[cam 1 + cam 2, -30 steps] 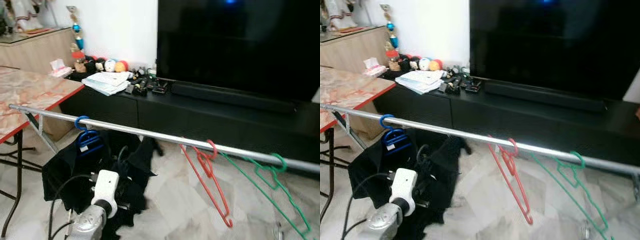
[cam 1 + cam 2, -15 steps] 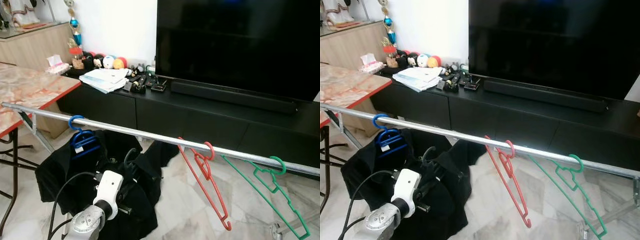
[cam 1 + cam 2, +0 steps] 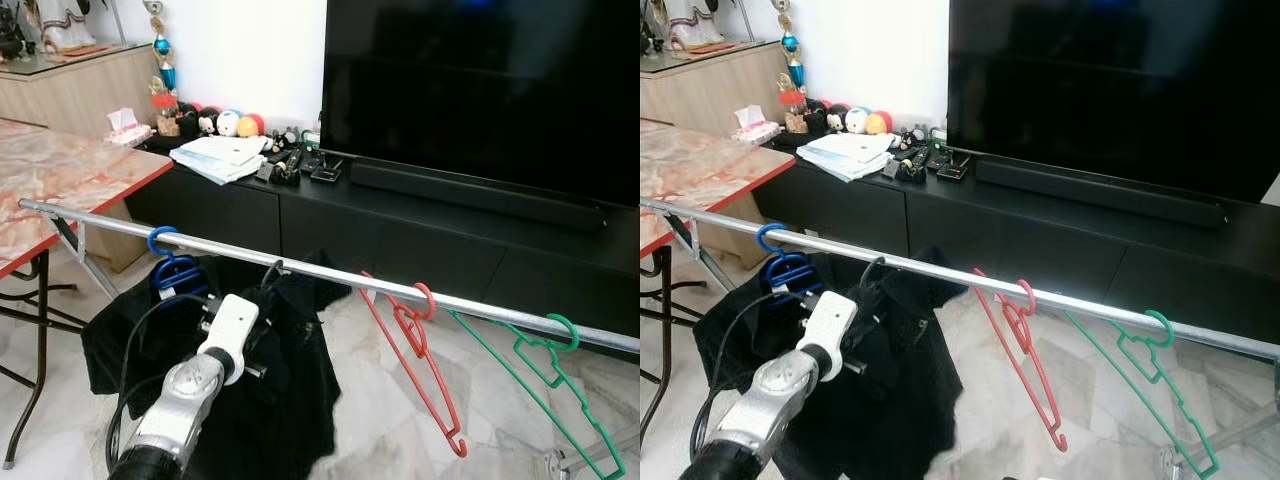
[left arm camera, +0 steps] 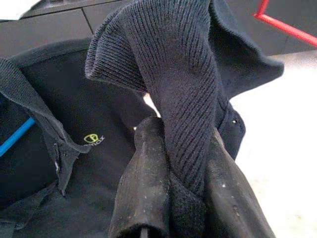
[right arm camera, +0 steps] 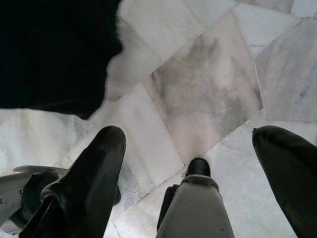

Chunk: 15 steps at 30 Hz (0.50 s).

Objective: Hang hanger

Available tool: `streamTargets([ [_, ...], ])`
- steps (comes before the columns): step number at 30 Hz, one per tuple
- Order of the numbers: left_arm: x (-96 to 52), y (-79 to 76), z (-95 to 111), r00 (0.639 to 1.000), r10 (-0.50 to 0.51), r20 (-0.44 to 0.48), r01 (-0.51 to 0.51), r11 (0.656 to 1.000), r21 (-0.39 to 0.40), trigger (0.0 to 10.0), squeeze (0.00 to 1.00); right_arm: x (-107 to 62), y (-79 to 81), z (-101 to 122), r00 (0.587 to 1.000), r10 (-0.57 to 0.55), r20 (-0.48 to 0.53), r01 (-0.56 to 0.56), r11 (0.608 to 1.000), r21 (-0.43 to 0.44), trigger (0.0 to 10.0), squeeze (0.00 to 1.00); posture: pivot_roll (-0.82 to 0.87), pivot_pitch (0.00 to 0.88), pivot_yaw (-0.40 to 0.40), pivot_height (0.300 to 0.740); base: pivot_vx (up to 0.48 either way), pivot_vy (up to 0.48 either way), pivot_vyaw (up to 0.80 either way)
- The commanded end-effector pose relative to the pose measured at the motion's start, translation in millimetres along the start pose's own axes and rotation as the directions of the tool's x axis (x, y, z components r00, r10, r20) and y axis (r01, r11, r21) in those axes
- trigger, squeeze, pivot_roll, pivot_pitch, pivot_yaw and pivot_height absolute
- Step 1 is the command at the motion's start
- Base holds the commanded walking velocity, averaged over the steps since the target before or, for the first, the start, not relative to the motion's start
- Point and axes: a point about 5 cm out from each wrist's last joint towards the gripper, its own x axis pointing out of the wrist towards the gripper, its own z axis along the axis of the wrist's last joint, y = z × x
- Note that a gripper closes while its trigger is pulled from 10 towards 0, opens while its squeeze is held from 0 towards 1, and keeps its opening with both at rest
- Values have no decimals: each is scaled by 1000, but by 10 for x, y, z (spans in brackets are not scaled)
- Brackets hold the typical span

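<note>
Left gripper (image 4: pixel 185 198) pinches black shirt (image 4: pixel 163 74), seemingly below rail (image 3: pixel 330 277).

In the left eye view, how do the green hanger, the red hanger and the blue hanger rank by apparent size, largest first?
1. Green hanger, partly cut off by the picture's edge.
2. Red hanger, close behind; both look similar, so this order is unsure.
3. Blue hanger, smallest, mostly hidden in the black shirt.

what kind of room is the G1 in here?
Most likely a home living room: a large TV stands on a low black media console cluttered with papers and small toys, and the floor is marble tile. A metal clothes rail with hangers crosses the foreground.
</note>
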Motion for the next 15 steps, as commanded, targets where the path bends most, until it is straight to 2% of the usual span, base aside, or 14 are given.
streamTargets([
  [1,56,42,102,999,19,26,-20,999,37,10000,0,-3,-33,-5,1000,-10,-7,10,1000,2,10000,0,26,0,-5,740,0,0,0],
  [13,257,78,258,998,64,4,-64,998,28,10000,0,-6,-79,7,1000,-21,-9,21,1000,-5,10000,0,16,0,-10,740,0,0,0],
  [15,299,77,271,997,74,-18,-74,997,2,10000,0,-7,-90,12,1000,-22,-8,22,1000,-7,10000,0,6,0,-13,740,0,0,0],
])
